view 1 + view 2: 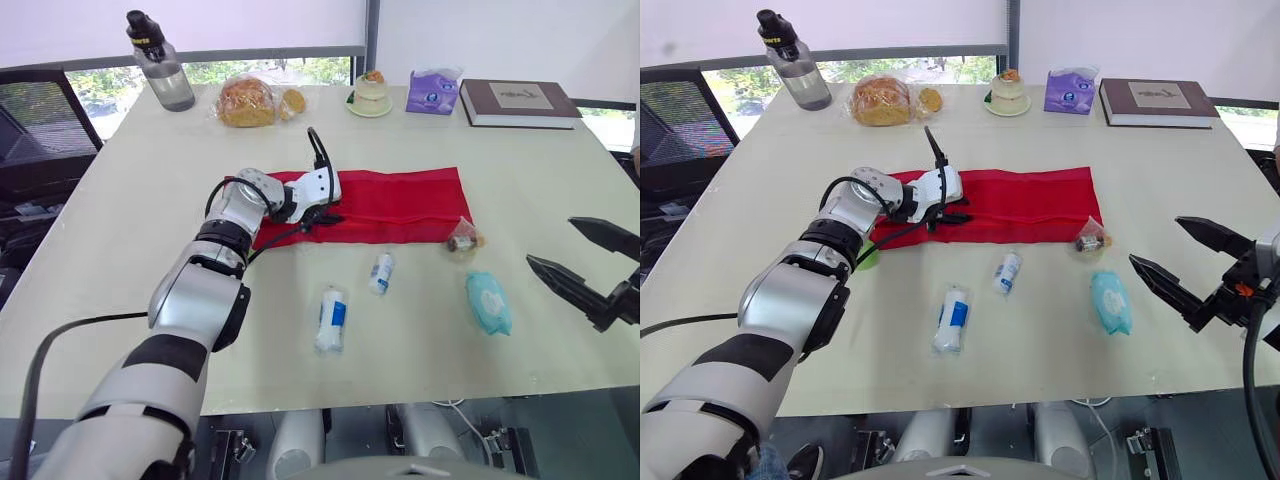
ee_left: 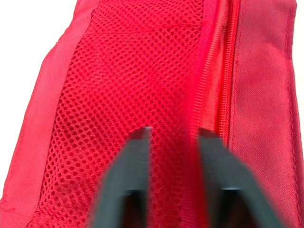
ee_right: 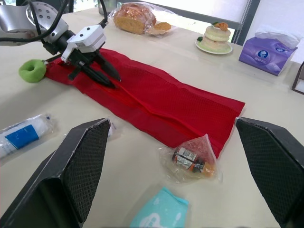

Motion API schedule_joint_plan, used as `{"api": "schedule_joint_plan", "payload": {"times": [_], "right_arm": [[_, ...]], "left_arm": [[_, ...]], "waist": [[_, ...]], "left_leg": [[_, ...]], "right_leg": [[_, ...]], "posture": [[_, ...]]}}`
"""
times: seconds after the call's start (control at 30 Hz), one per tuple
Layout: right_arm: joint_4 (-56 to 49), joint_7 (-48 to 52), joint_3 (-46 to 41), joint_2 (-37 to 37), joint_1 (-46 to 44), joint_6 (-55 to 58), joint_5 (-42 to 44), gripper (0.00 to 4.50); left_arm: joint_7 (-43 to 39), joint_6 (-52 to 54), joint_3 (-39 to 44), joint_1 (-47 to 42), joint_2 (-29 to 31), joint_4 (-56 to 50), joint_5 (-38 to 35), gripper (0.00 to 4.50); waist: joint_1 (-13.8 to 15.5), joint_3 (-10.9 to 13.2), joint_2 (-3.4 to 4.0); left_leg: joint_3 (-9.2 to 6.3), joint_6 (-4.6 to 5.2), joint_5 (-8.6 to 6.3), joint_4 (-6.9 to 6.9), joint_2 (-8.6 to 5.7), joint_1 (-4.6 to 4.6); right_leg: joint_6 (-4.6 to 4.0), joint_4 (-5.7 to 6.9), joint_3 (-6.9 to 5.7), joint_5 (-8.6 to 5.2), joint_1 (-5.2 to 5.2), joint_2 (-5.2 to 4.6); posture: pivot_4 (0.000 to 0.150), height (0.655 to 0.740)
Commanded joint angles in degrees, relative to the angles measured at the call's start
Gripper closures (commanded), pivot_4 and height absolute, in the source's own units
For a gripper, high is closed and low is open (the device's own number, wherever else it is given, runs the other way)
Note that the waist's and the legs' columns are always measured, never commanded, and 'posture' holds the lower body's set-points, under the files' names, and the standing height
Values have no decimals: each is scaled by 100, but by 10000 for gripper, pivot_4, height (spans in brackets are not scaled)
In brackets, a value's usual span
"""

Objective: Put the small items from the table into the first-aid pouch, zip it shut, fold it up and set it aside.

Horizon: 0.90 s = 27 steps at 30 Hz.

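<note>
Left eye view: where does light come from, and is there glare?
Left eye view: daylight comes through the white blinds behind the table; no glare on it, shadows faint. Right wrist view: the window behind the cake is very bright.

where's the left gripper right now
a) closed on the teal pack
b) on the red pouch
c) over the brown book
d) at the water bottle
b, the left gripper is down on the left end of the red pouch, and the left wrist view shows the pouch's red mesh right at its tips.
</note>
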Motion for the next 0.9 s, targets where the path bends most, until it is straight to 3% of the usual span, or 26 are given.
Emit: {"api": "schedule_joint_plan", "payload": {"times": [0.03,0.3,0.43,0.57,0.73,0.8,0.9], "right_arm": [[-160,-27,-152,-11,8,-118,85,0],[77,1288,-1155,-670,65,17,1776,0],[398,1941,-1561,-1152,113,193,1794,0],[706,2615,-1603,-1294,214,116,1287,0],[573,2528,-806,-1260,-155,-151,833,0],[446,2387,-146,-1250,-256,-416,129,0],[305,2315,823,-1237,-553,-492,-156,0]], "left_arm": [[-65,-148,126,-118,-52,-65,-40,44156],[-94,-158,172,-90,-15,-46,-24,44156],[-200,-140,230,-101,28,-33,-83,44156],[-313,-106,295,-104,87,-8,-94,44156],[-412,1,440,-88,77,-32,-173,44156],[-498,432,754,-125,3,-15,-498,44156],[-661,597,900,-73,44,-132,-615,44156]], "waist": [[3,0,0],[5,2,-4],[8,2,-7],[7,2,-7],[-11,2,-7],[-11,2,-7],[-10,3,-7]], "left_leg": [[1,0,0,0,0,-1],[-1,0,0,0,-1,-1],[-1,0,0,3,-1,1],[-1,0,0,2,-1,0],[-1,0,0,1,0,1],[-2,0,0,2,0,3],[-2,0,0,4,1,1]], "right_leg": [[0,0,0,0,0,-1],[0,-2,-1,1,2,-1],[1,-1,-1,1,4,-1],[0,-3,-1,0,3,-1],[1,-1,-1,0,2,0],[2,1,-1,-1,2,1],[15,2,-2,-8,0,2]], "posture": [[1500,7400],[1500,7400],[1500,7400],[1500,7400],[1500,7400],[1500,7400],[1500,7400]]}}
